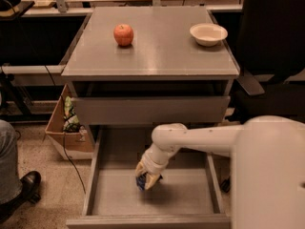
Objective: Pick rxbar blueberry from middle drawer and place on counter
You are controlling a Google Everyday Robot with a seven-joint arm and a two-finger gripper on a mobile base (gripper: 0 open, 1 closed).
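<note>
The hand [147, 179] is low in the middle of the frame, down inside the middle drawer [190, 197]. It is clenched on the rxbar blueberry [140, 182], and the blue bar pokes out at the hand's left side. The bar looks to be just off the grey drawer floor, but I cannot be sure. The white arm [200, 140] reaches in from the lower right. Above the hand in the frame is the front of the upper drawer [150, 109]. So I think the hand should hold tight and lift slowly, coming toward the front so it does not bump that panel. Then it can go up to the tabletop [162, 51] in the upper half of the frame. An apple [123, 35] sits there at the upper left and a bowl [208, 34] at the upper right. The bare spot between them looks like a good place for the bar
</note>
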